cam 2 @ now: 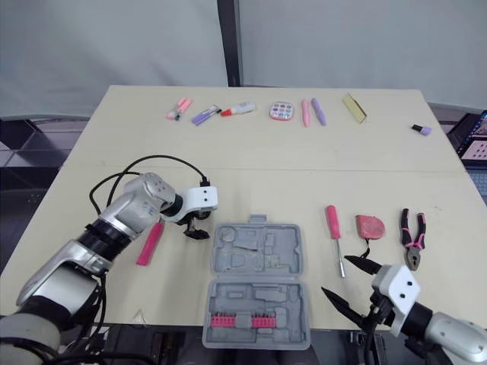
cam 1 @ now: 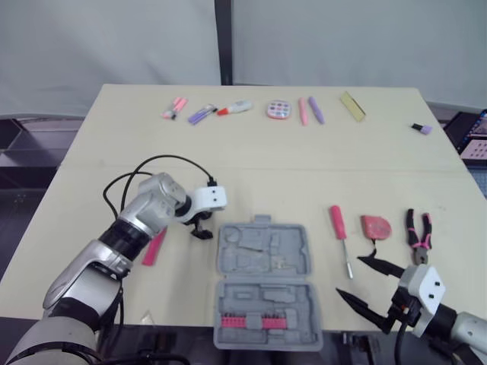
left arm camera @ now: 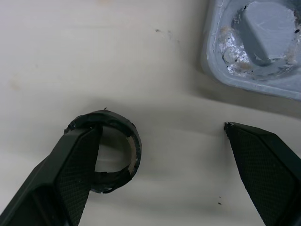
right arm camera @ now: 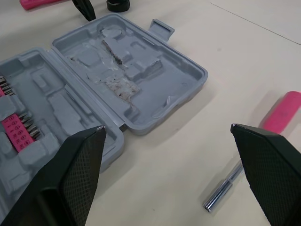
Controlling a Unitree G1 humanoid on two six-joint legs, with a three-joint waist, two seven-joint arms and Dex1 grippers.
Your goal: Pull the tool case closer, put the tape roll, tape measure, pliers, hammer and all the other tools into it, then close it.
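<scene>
The grey tool case [cam 1: 262, 262] lies open near the table's front edge, with a row of pink bits in its near half. Just left of its far corner, my left gripper [cam 1: 202, 230] is open at the small black tape roll [left arm camera: 112, 120]; one finger [left arm camera: 70, 174] overlaps the ring and the other stands well apart. A pink-handled tool [cam 1: 154, 247] lies left of the case. To the right of the case lie a pink screwdriver [cam 1: 337, 222], a red tape measure [cam 1: 374, 226] and pliers [cam 1: 418, 232]. Near that side's front edge, my right gripper [cam 1: 351, 275] hangs open and empty.
Markers [cam 1: 202, 114], a round pink item [cam 1: 279, 109], two pens [cam 1: 310, 111], a yellow pad [cam 1: 352, 106] and a small purple item [cam 1: 422, 128] sit along the far edge. Bare tabletop lies between them and the tools.
</scene>
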